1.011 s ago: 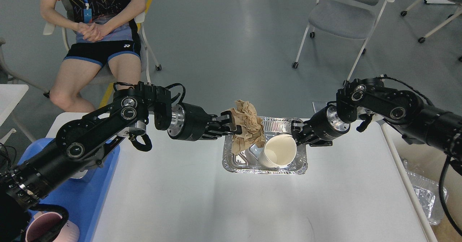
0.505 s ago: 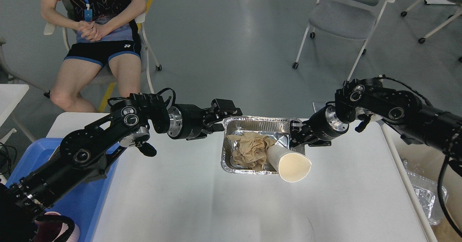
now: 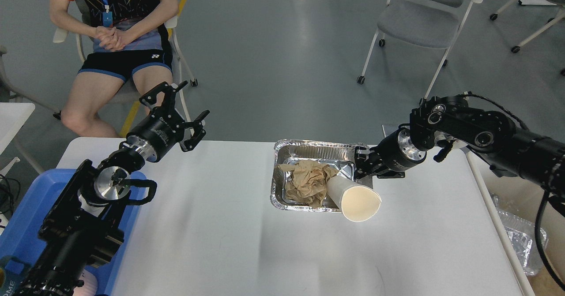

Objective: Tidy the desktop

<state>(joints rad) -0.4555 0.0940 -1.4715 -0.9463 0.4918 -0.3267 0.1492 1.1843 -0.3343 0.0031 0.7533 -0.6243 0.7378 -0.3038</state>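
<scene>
The white desktop (image 3: 220, 230) carries a foil tray (image 3: 309, 148) at its middle back. In the tray lies crumpled brown paper (image 3: 306, 183). A white paper cup (image 3: 357, 201) lies on its side, its mouth sticking out over the tray's front right rim. My right gripper (image 3: 361, 164) is at the tray's right rim and is closed on it. My left gripper (image 3: 176, 106) is open and empty, raised over the table's far left edge, well away from the tray.
A blue tray (image 3: 22, 216) is under my left arm, with a pink cup (image 3: 90, 283) at the bottom left. A cream bin (image 3: 516, 190) holding foil trays (image 3: 523, 238) stands to the right of the table. A seated person (image 3: 114, 35) and chairs (image 3: 423, 22) are beyond.
My left gripper let go of the brown paper into the tray, then drew back left and up, open. The cup tipped onto its side. The right arm stayed put.
</scene>
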